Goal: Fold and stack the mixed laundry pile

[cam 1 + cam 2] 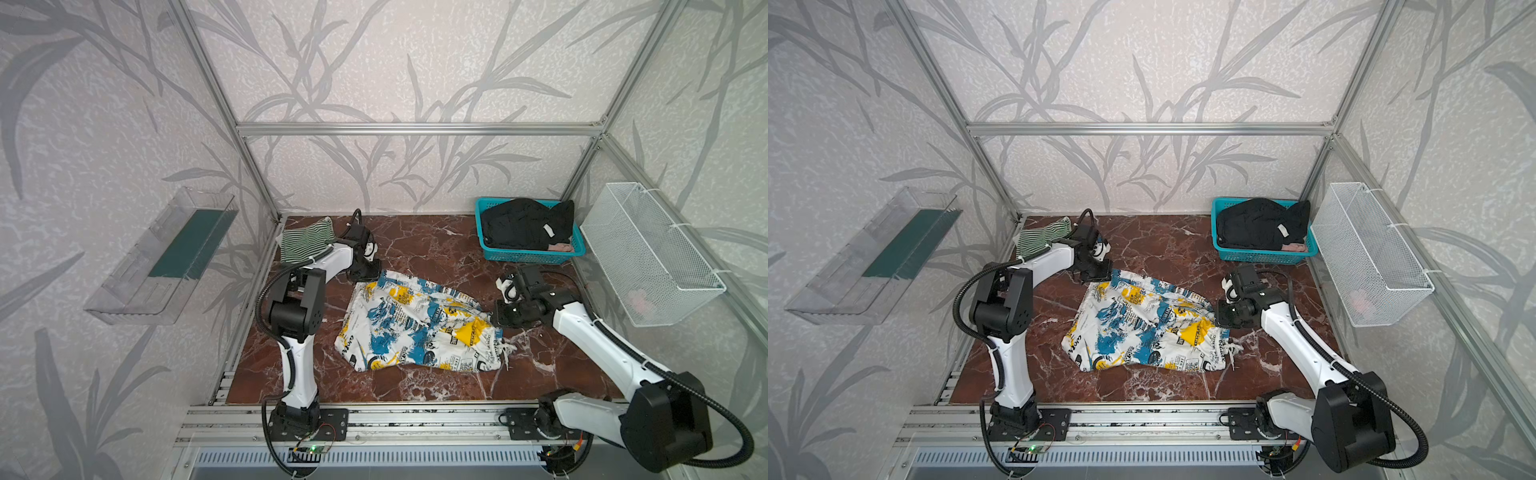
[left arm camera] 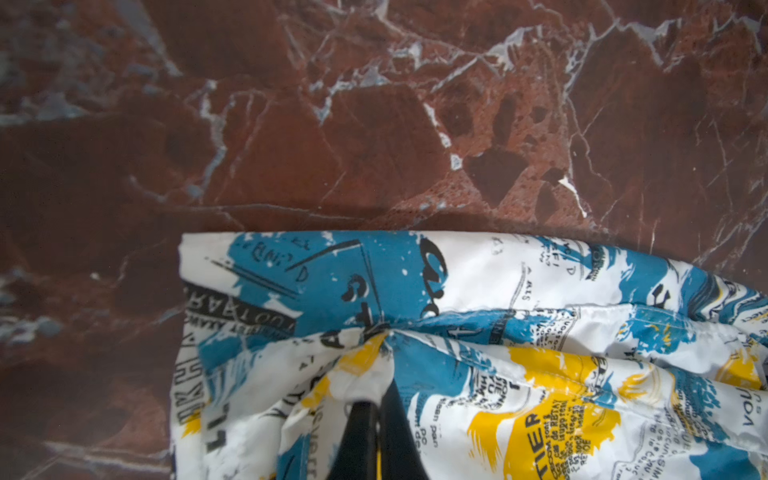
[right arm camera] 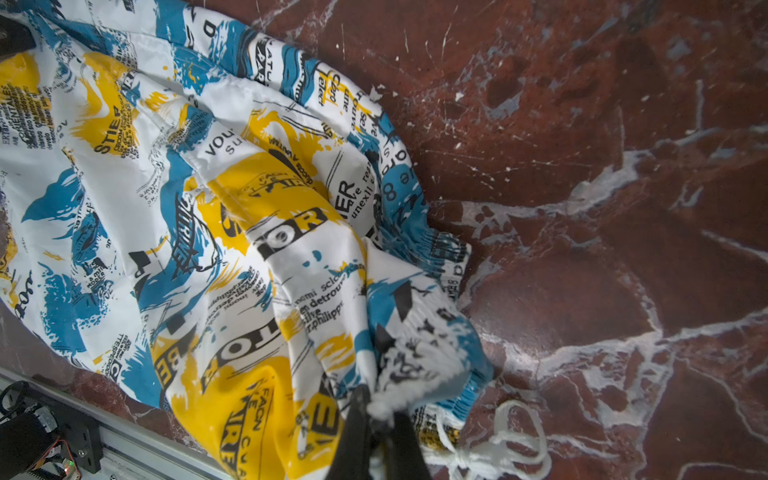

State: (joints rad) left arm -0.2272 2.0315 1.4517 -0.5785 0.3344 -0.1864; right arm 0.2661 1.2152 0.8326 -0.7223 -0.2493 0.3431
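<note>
A white garment with blue, yellow and black print (image 1: 415, 324) (image 1: 1142, 328) lies crumpled mid-table. My left gripper (image 1: 368, 276) (image 1: 1096, 276) sits at its far left corner; the left wrist view shows the gripper (image 2: 376, 399) shut on a pinch of the printed cloth (image 2: 498, 332). At the garment's right end, my right gripper (image 1: 500, 318) (image 1: 1221, 316) (image 3: 376, 409) is shut on the gathered waistband (image 3: 415, 357), beside a white drawstring (image 3: 498, 440). A green-and-white striped garment (image 1: 307, 241) (image 1: 1042, 237) lies at the far left corner behind the left arm.
A teal basket (image 1: 528, 255) (image 1: 1262, 257) at the back right holds a black garment (image 1: 525, 224) and a small pinkish piece (image 1: 561, 247). A white wire basket (image 1: 652, 253) hangs on the right wall. A clear tray (image 1: 162, 257) hangs on the left wall.
</note>
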